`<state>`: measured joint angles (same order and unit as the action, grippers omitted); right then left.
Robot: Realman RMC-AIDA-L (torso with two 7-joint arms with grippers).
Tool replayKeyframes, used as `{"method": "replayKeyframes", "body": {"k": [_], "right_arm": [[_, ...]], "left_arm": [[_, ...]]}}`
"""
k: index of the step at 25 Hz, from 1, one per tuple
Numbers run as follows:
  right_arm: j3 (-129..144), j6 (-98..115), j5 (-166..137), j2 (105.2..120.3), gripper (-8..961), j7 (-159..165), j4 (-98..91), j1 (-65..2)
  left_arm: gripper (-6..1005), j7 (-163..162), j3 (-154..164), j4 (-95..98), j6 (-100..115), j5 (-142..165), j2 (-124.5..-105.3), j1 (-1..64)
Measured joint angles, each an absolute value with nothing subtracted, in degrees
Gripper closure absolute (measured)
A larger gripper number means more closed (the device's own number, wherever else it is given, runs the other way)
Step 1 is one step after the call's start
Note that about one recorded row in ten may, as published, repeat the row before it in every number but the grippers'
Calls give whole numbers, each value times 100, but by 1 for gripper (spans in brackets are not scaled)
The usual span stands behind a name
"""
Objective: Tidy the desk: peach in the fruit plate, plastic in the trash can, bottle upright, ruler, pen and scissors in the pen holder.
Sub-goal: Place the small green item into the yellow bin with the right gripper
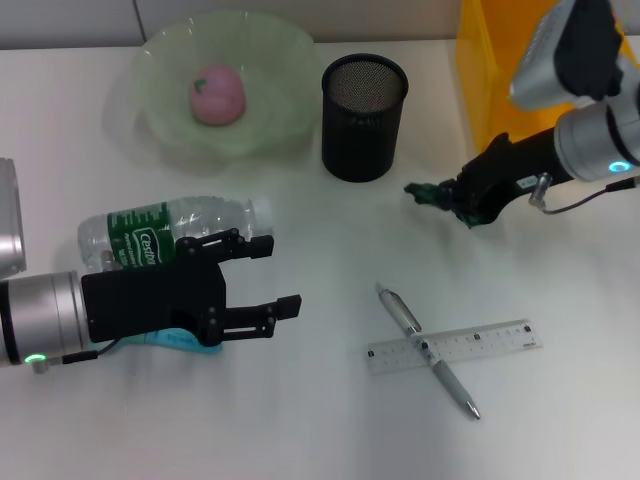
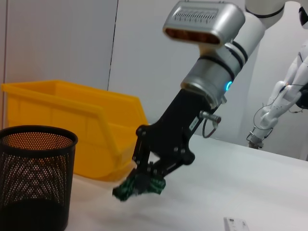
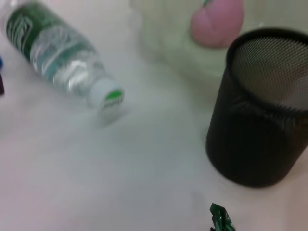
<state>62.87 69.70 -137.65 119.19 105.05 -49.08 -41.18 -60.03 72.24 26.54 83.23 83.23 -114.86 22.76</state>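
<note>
My right gripper (image 1: 447, 195) is shut on a crumpled green plastic scrap (image 1: 424, 192), held just above the table right of the black mesh pen holder (image 1: 364, 118); the left wrist view shows the scrap (image 2: 139, 186) in its fingers. My left gripper (image 1: 275, 275) is open, beside the water bottle (image 1: 170, 235) lying on its side. A blue handle (image 1: 185, 342) shows under the left gripper, mostly hidden. The pink peach (image 1: 218, 95) sits in the pale green plate (image 1: 160, 120). A silver pen (image 1: 428, 350) lies across a clear ruler (image 1: 470, 343).
A yellow bin (image 1: 490, 80) stands at the back right, behind my right arm; it also shows in the left wrist view (image 2: 72, 125). The right wrist view shows the bottle (image 3: 62, 57), pen holder (image 3: 262, 106) and peach (image 3: 216, 21).
</note>
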Motion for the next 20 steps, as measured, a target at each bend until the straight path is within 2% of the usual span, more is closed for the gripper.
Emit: {"method": "replayKeyframes", "body": {"k": [11, 15, 20], "right_arm": [[6200, 7160, -11427, 11901, 894, 9596, -5604, -2763], [5980, 7314, -10241, 11902, 895, 8479, -5072, -2377], [5210, 7889, -9138, 11888, 896, 6931, -3799, -2273]], "left_arm": [[184, -6003, 7224, 2664, 8323, 8323, -11454, 2295], [184, -6003, 7225, 2664, 8365, 8296, -11442, 2326], [184, -6003, 7212, 2663, 8412, 8283, -11434, 2337]]}}
